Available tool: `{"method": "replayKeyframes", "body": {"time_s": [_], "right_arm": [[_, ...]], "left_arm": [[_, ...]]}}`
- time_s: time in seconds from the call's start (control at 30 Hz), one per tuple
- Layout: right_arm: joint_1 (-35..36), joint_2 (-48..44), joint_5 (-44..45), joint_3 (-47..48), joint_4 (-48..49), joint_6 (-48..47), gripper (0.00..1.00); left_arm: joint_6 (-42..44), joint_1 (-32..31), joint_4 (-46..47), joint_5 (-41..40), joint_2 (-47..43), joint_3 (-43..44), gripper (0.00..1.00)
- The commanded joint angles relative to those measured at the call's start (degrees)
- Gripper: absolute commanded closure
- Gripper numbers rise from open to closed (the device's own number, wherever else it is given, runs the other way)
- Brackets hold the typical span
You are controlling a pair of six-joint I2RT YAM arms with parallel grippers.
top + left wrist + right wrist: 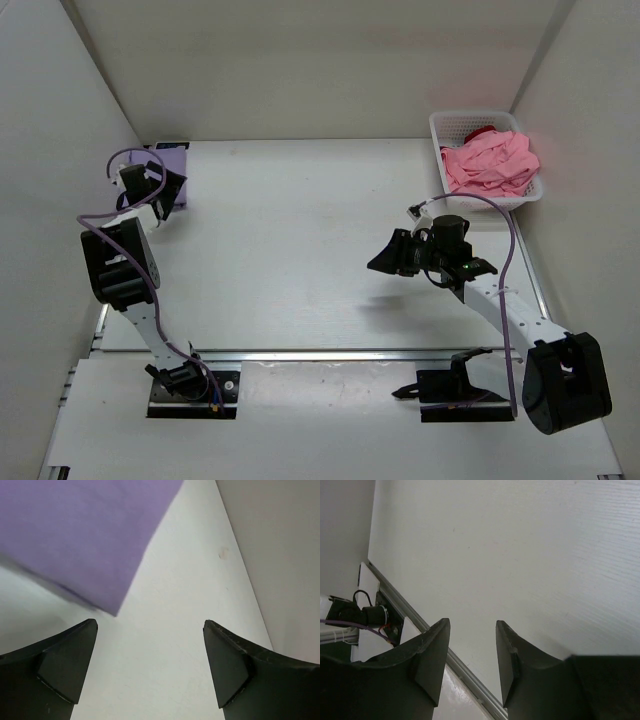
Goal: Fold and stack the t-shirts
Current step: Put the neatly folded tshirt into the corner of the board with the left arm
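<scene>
Far left corner: lavender t-shirt (pixel 180 150) lies flat on the table (pixel 300 230), seemingly folded, edges straight.
Left gripper (pixel 150 665): wide open, empty, low over the table just beside a corner of this shirt.
Right gripper (pixel 472 660): jaws parted, empty, above bare table at middle right.
Far right basket (pixel 470 118): pink t-shirt (pixel 490 160) crumpled on top; dark red t-shirt (pixel 483 131) shows only a little behind it.
Step in hand: probably to take the left arm away and fetch the pink shirt.
To do it well: raise the left arm straight up, so no finger drags the folded edge; pinch only pink fabric.
</scene>
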Motion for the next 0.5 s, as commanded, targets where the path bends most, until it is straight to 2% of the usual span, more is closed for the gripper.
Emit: {"method": "replayKeyframes", "body": {"time_s": [0.0, 0.1, 0.17, 0.27, 0.3, 0.33, 0.43, 0.47], "right_arm": [[0.58, -3.07, -0.62, -1.23, 1.64, -0.14, 0.60], [-0.47, -4.13, -0.98, -1.41, 1.72, 0.13, 0.60], [-0.82, -4.13, -1.15, -1.41, 2.16, -0.31, 0.60], [-0.57, -3.17, -0.80, -1.06, 2.25, -0.14, 0.62], [-0.56, -2.82, 0.16, -0.80, 1.81, -0.75, 0.64], [-0.30, -2.55, 1.39, -0.36, 1.11, -0.84, 0.71], [1.02, -0.54, 9.03, 3.40, -5.54, -3.56, 0.97], [1.80, 0.78, 12.53, 6.03, -7.57, -5.13, 1.00]], "left_arm": [[-2.85, -1.69, 2.22, 6.78, 0.50, 1.39, 0.02], [-5.14, -1.87, 6.94, 7.05, -3.88, -6.16, 0.02], [-4.79, -2.92, 6.70, 6.27, -6.95, -9.50, 0.01], [-1.56, -9.06, 5.30, 4.34, -11.45, -10.66, 0.01], [1.07, -12.91, 3.47, 3.11, -12.93, -10.40, 0.01], [2.23, -15.12, 2.23, 1.62, -13.82, -9.09, 0.02], [9.17, -31.96, -10.30, -6.26, -13.57, -1.19, 0.01], [12.84, -35.24, -12.87, -7.78, -12.61, 3.71, 0.01]]}}
